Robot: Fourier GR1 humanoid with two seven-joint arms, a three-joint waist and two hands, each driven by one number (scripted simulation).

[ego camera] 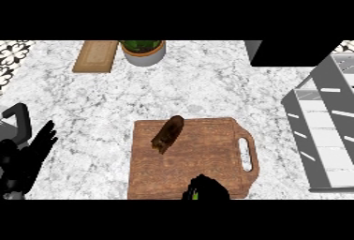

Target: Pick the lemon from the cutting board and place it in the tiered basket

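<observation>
Around: brown lump [168, 134] on cutting board [190, 159]; tiered basket [325, 126] to the right.
Right hand [206, 190]: curled round lemon [195, 194] at board's near edge.
Left hand [27, 157]: released, resting at left.

White-and-grey marbled counter [200, 79]. Directly on it: wooden cutting board [207, 159] with handle slot at right, in the near centre; light wooden tray [95, 56] at far left; just beside it a grey pot [143, 52] with a green plant; grey wire tiered basket [325, 126] along the right edge; black object [290, 52] at far right, kind unclear. Patterned tile [14, 56] at the left margin. Brown oblong item [168, 134] on the board.
</observation>
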